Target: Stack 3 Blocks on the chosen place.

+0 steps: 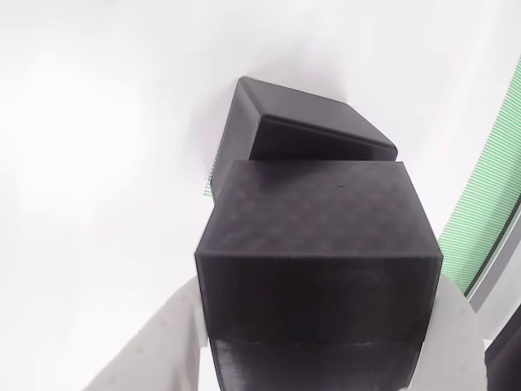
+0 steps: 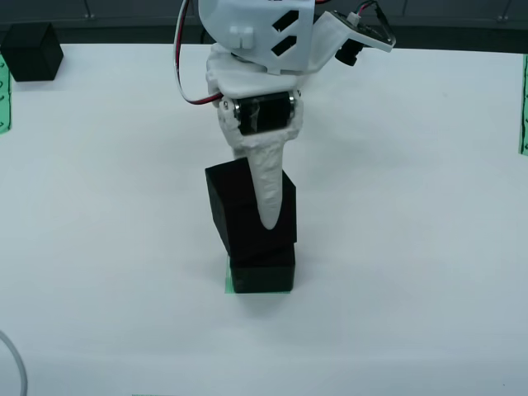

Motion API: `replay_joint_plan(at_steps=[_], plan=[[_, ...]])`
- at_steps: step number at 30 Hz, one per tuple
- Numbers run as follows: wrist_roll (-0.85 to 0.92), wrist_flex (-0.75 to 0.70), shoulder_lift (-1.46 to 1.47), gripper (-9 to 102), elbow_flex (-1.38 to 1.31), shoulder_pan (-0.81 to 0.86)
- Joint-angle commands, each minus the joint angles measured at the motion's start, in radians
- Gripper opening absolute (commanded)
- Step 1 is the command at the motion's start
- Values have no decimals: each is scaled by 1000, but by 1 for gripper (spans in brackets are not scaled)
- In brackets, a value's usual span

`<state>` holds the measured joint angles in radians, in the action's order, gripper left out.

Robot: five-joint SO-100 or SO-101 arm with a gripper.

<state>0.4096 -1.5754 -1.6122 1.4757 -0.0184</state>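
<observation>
While the gripper (image 2: pixel 268 216) clamps a tilted block (image 2: pixel 241 198) by opposite flat faces above the lower block (image 2: pixel 262 272), it looks rigid, light, and matte enough not to slip.

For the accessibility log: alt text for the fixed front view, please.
The white gripper holds a tilted black cube atop another cube on the green striped patch. A third cube sits far back left on the white table.

No text, brand or number can be read in either view. The green strips (image 2: pixel 4 97) at the edges of the worktop (image 2: pixel 412 247) carry small black marks, but these are too small to read.
</observation>
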Motion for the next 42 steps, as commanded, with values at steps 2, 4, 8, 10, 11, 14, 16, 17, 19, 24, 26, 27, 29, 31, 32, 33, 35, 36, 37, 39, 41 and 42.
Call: replay_joint_plan(at_steps=[2,4,8,10,11,14,16,17,19,24,26,27,29,31,32,33,35,36,37,39,41,42], plan=[[-8,2,12,22,-67,-9],[-8,2,17,22,-75,-12],[-8,2,18,25,-72,-23],[-8,2,18,28,-66,-28],[-8,2,18,29,-64,-29],[-8,2,18,33,-54,-29],[-8,2,18,34,-48,-28],[-5,2,18,34,-44,-26],[5,2,18,34,-35,-21],[8,2,5,34,-40,-6],[11,2,-18,34,-49,-5],[11,2,-38,34,-46,-5],[26,2,-91,34,-28,8],[60,2,-158,34,2,28],[75,2,-196,34,18,44],[95,2,-239,34,40,61],[153,2,-333,34,107,115],[193,2,-382,34,150,153],[250,2,-431,34,201,206],[377,2,-514,34,307,353],[543,3,-574,34,408,551],[655,5,-595,34,456,658]])
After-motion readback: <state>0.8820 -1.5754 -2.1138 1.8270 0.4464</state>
